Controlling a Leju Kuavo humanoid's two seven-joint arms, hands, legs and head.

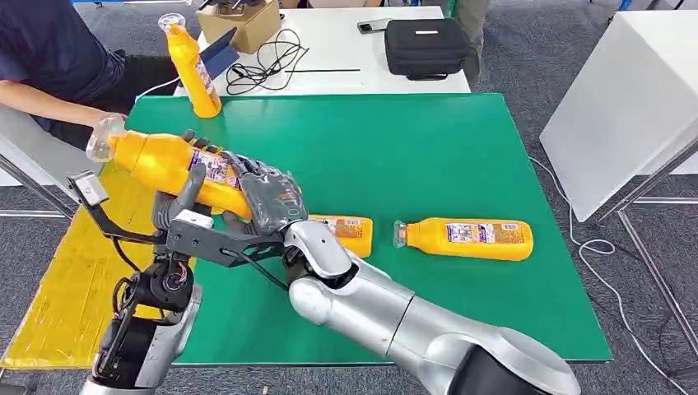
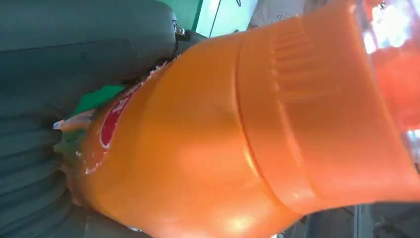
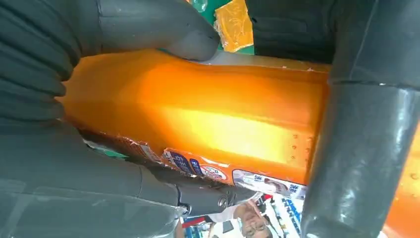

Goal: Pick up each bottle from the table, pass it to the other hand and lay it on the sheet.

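Head view shows the held bottle (image 1: 169,167) lying tilted above the left edge of the green table (image 1: 428,164), cap end (image 1: 104,138) out over the yellow sheet (image 1: 78,271), with both robot hands on it: the right hand (image 1: 262,196) wraps its label end from above, and the left hand (image 1: 183,207) comes up from beneath with a thumb against its side. The right wrist view adds the close grip, a grey thumb (image 3: 163,29) pressed on the orange body and a dark finger (image 3: 356,148) crossing it. The left wrist view shows the bottle's ribbed shoulder (image 2: 297,109) against the grey palm (image 2: 59,74). Two more bottles lie on the green table, a partly hidden bottle (image 1: 347,233) beside the right forearm and a lying bottle (image 1: 465,238) further right; an upright bottle (image 1: 194,70) stands at the far left corner, near a seated person (image 1: 49,58).
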